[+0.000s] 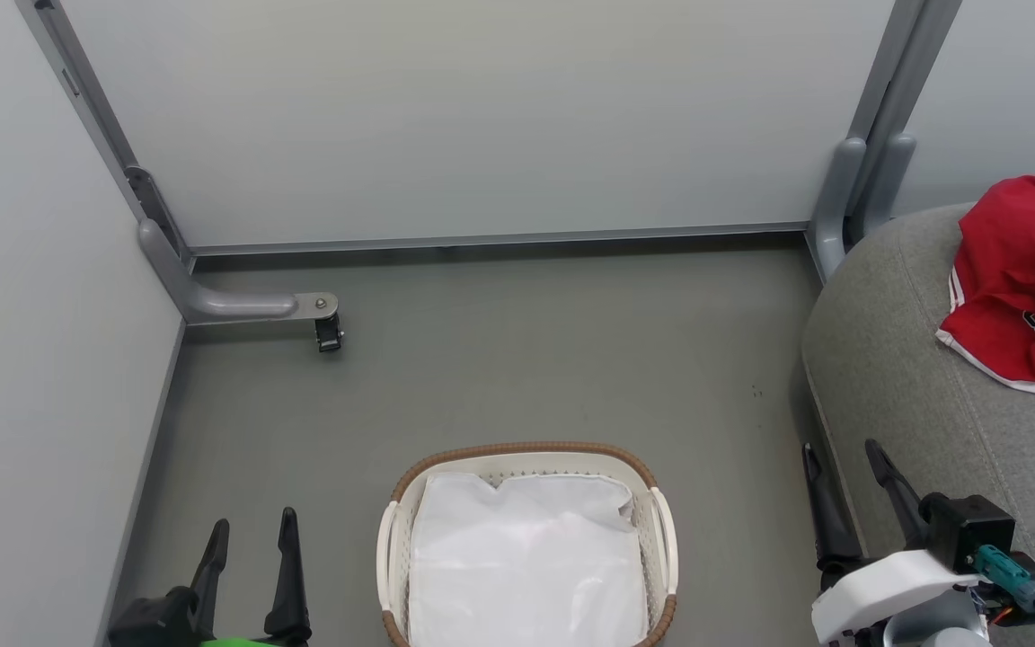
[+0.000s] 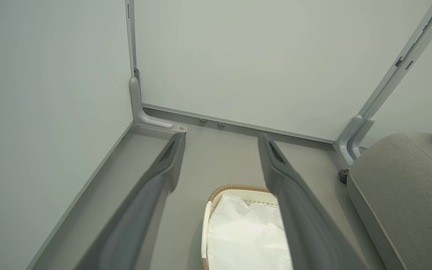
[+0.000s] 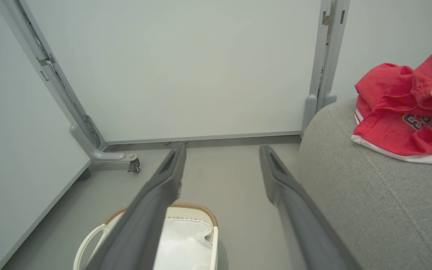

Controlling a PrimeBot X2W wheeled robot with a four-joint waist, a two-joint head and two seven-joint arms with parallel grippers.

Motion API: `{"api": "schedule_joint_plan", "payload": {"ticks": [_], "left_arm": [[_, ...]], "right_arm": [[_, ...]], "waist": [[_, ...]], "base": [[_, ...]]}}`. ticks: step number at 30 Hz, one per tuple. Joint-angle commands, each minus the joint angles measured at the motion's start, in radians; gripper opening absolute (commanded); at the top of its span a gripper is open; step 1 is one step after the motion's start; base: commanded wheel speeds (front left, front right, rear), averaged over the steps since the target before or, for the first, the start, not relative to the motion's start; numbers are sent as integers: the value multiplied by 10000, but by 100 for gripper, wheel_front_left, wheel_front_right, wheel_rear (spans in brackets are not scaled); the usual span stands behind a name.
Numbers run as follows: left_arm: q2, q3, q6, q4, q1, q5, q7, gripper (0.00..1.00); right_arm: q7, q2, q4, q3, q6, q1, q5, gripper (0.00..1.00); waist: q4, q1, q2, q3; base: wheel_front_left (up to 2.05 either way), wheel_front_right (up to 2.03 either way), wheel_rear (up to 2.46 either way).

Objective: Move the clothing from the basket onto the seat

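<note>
Locate the basket (image 1: 526,447) on the floor, white liner (image 1: 526,557) lying loose inside, no red cloth visible on top of it. Find the clothing (image 1: 1016,270) well to the right of the basket and beyond it, heaped on the seat (image 1: 913,413) and clear of the basket. Read the transfer as most likely complete. Treat anything under the liner as unconfirmed.

Note the left end effector (image 1: 254,521) just left of the basket, fingers spread wide, gripping nothing. Note the right end effector (image 1: 841,449) right of the basket, between it and the seat's rounded edge, also spread wide and empty.

Take the right arm as the nearer one to the clothing. Look for the heap on the same side of the basket as that end effector, farther out and farther forward, past the fingertips.

Expect no clear heading from the crumpled heap. Use the white-trimmed hem, turned toward the basket, as the reference edge, with dark lettering half folded just above it. Judge the long axis as unclear, the side away from the basket being cut off.
</note>
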Motion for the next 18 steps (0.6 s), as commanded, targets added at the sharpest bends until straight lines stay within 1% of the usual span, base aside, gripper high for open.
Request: {"api": "schedule_joint_plan", "payload": {"ticks": [1, 4, 5, 9, 18], "left_arm": [[3, 13, -16, 46, 25, 41, -7, 100], [-15, 9, -27, 56, 38, -21, -7, 100], [-10, -17, -2, 40, 0, -2, 0, 0], [-48, -81, -8, 365, 3, -53, 20, 0], [-155, 303, -170, 373, -270, -1495, 483, 0]], "right_arm": [[-51, -43, 31, 2, -15, 140, 88, 100], [-51, -43, 29, 11, -15, 165, 77, 100], [0, 0, 8, 6, 0, 7, 48, 0], [40, 67, 311, -1, 0, 58, 108, 0], [509, 54, 242, -177, -1, -73, 1807, 0]], "waist": [[-3, 1, 0, -6], [-6, 1, 0, -15], [-7, 1, 0, -16], [-8, 1, 0, -16], [-51, 1, 0, 2]], "base": [[0, 0, 0], [0, 0, 0], [0, 0, 0], [0, 0, 0], [0, 0, 0]]}}
